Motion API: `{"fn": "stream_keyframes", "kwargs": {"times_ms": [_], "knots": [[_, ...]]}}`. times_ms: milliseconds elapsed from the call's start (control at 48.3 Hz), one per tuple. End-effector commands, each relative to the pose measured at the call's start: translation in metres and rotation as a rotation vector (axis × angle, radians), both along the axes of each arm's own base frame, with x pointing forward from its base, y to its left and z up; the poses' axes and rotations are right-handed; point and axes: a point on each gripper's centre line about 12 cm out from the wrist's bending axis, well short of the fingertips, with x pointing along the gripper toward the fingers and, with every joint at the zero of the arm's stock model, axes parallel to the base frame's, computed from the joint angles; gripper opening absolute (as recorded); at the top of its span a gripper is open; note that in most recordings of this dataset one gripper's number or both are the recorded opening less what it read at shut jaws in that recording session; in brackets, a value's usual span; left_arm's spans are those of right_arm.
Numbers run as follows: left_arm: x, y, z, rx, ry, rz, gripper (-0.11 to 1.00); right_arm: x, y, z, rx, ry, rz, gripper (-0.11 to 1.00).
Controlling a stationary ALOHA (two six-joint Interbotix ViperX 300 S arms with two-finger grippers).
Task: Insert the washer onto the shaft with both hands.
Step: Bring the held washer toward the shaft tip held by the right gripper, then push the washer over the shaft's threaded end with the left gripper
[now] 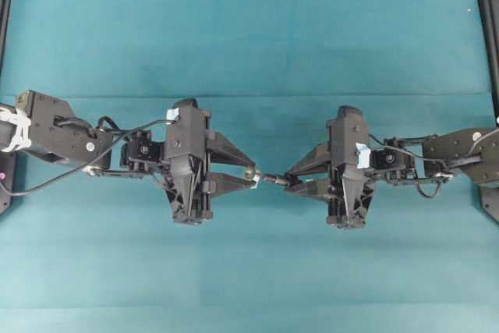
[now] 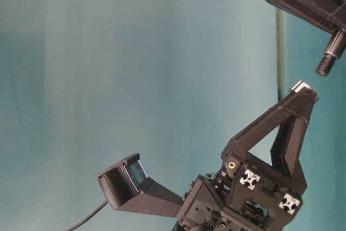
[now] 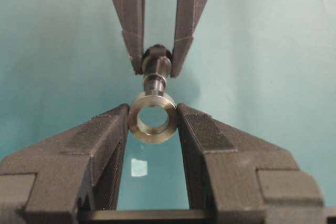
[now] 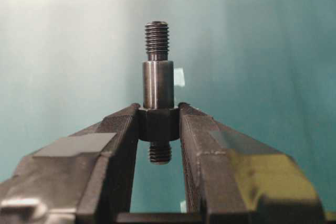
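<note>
A: From the left, then: the left gripper (image 1: 251,175) is seen clamped on the washer (image 3: 153,117), the ring pinched across its outer rim between the two fingertips, hole turned toward the other arm.

B: And held up in the air, over the middle of the tabletop (image 1: 249,44), nothing resting on the teal surface there.

A: Just beside it, on the right, the shaft (image 4: 158,85) is gripped at its thick collar by the right gripper (image 1: 290,182), jaws closed tight on it, threaded tip pointed at the washer.

B: A small gap is still visible between tip and ring. From the left wrist view the shaft's end is lined up just above the hole, not quite centred.

A: Both pieces can be judged stiff, light and slick, being bare metal. A thin ring like that may be twisted in the pads if it is pushed off-axis.

B: The rim hold looks right, though, since the hole is left free. The collar hold is sensible too, with the whole thin end left exposed.

A: A square, gentle approach would be called for; threads could snag on the ring's edge.
</note>
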Motion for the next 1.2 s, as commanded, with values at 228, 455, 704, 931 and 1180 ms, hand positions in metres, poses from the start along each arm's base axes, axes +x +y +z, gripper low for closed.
{"fn": "stream_keyframes", "kwargs": {"times_ms": [228, 455, 704, 931, 1180], "knots": [[0.011, -0.001, 0.008, -0.009, -0.040, 0.000, 0.37, 0.008, 0.000, 0.011, 0.012, -0.063, -0.007, 0.00], [0.018, -0.002, 0.006, -0.011, -0.043, 0.001, 0.37, 0.009, 0.001, 0.013, 0.012, -0.075, -0.007, 0.00], [0.019, -0.003, 0.004, -0.009, -0.037, -0.003, 0.37, 0.009, 0.000, 0.013, 0.012, -0.078, -0.007, 0.00], [0.020, -0.006, 0.002, -0.011, -0.030, -0.010, 0.37, 0.011, -0.001, 0.016, 0.012, -0.100, -0.012, 0.00], [0.028, -0.008, 0.003, -0.010, -0.038, -0.013, 0.37, 0.011, -0.001, 0.016, 0.012, -0.098, -0.012, 0.00]]}}
